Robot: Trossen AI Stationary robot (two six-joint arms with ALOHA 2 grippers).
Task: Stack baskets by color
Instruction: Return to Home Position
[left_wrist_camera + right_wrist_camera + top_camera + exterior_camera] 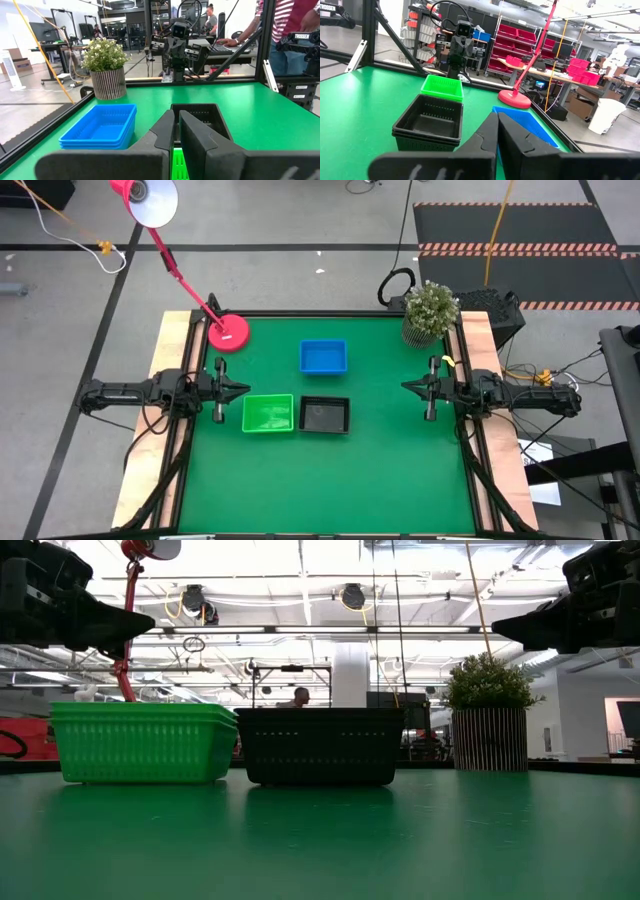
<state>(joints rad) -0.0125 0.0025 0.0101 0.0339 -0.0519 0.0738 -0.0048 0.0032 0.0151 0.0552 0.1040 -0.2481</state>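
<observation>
Three stacks of baskets rest on their bottoms on the green table. The green baskets and the black mesh baskets stand side by side at mid-table, and the blue baskets sit farther back. My left gripper is shut and level above the left edge, pointing right, just left of and above the green stack. My right gripper is shut and level at the right edge, pointing left, well clear of the black stack. The low view hides the blue stack.
A pink lamp base stands at the far left corner, its arm leaning out over the floor. A potted plant stands at the far right corner. The near half of the table is bare green mat. A person works beyond the table.
</observation>
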